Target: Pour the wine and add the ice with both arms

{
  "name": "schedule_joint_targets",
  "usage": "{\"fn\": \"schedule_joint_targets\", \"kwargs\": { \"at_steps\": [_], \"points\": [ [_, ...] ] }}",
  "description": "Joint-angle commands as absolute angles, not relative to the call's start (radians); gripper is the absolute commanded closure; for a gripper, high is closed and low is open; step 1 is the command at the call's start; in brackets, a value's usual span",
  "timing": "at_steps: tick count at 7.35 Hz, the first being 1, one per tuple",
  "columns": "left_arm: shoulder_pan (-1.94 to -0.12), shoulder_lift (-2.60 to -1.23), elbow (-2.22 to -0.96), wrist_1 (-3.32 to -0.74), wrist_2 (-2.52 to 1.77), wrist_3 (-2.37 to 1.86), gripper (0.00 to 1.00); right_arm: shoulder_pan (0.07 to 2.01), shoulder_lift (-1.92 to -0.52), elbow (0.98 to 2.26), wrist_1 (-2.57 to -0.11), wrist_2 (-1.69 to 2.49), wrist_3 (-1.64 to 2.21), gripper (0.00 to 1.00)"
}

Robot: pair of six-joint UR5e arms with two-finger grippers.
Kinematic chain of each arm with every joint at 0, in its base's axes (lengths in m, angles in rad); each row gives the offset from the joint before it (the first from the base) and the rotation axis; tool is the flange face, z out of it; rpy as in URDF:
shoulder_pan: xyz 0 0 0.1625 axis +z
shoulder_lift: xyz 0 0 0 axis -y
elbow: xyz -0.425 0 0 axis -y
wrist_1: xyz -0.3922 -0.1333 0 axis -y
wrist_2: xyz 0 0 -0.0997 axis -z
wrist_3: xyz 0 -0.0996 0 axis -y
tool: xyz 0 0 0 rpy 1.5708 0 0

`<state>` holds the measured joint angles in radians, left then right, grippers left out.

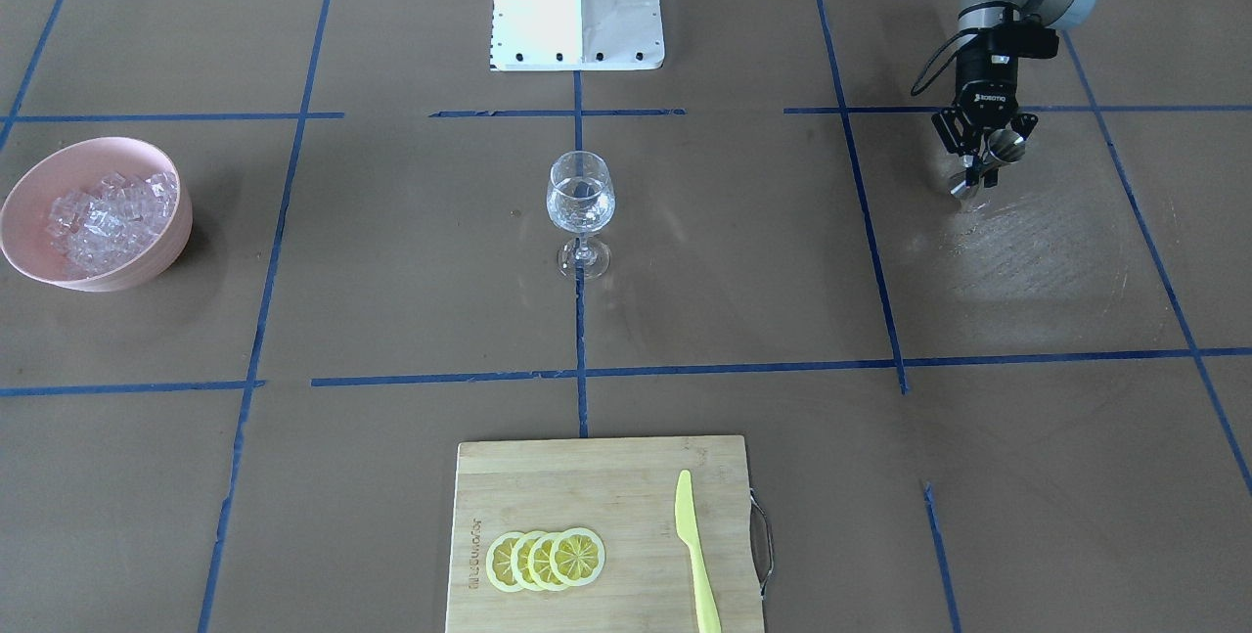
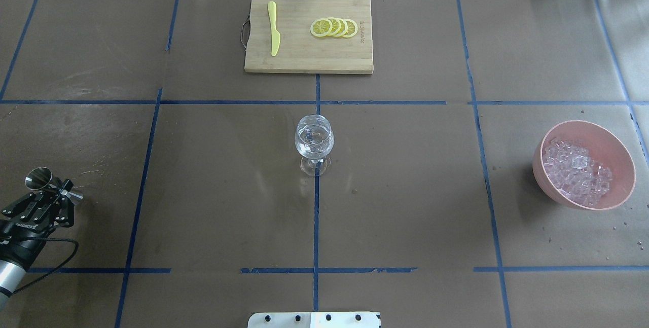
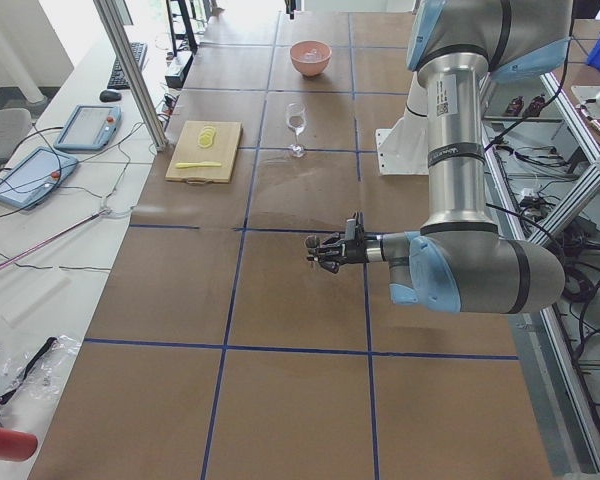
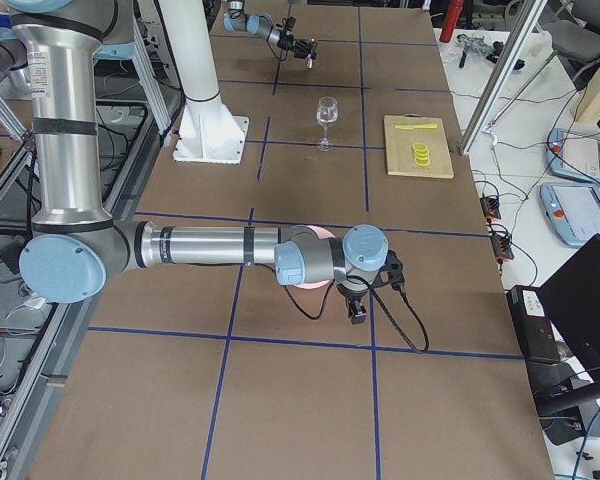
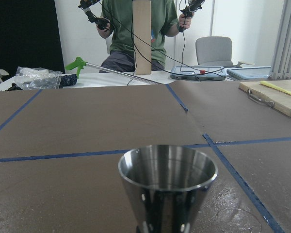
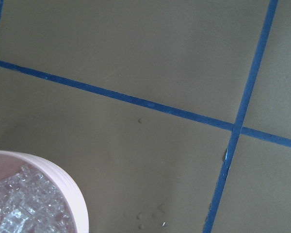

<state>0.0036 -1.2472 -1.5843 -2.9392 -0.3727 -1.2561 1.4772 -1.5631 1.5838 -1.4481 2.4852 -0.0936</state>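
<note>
The stemmed wine glass point(image 2: 314, 138) stands upright at the middle of the desk point(image 2: 405, 206), on a blue tape line. A little clear wine point(image 1: 581, 207) sits in its bowl, hard to pick out against the glass.

Far out on the robot's left of the glass, the left gripper point(image 2: 58, 191) has its jaws closed narrowly on the waist of a steel double-ended jigger point(image 2: 40, 177), with one cup showing on either side of the fingers. The left wrist camera looks straight at the jigger's open mouth, and beyond it a person in a green shirt point(image 5: 140, 24) holds two controllers.

Just as far from the glass on the robot's right is a pink bowl point(image 1: 166, 256) heaped with ice point(image 1: 103, 212), clear little cubes piled well up inside it. The right arm point(image 4: 200, 245) reaches out low on that side, its wrist in front of the bowl in the right-end view. From there I cannot tell how its jaws stand. Its wrist camera catches the bowl's rim, some of the ice and a few droplets point(image 6: 150, 216) on the desk nearby.

Past the glass, away from the robot's base, lies a wooden cutting board point(image 2: 304, 57). It carries a row of overlapping lemon slices point(image 2: 334, 27) and a yellow plastic knife point(image 2: 274, 34), set well apart from each other.
</note>
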Motion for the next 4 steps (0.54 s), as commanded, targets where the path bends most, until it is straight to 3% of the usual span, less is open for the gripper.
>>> {"fn": "schedule_joint_targets", "kwargs": {
  "at_steps": [1,4],
  "points": [
    [0.024,-1.249,-1.569,-2.939,-0.348,-1.256,1.0,1.477,-1.563,1.583,-1.448,2.485,-0.094,0.0],
    [0.035,-1.249,-1.568,-2.939,-0.344,-1.256,1.0,1.477,-1.563,1.583,-1.448,2.485,-0.094,0.0]
  ]
}}
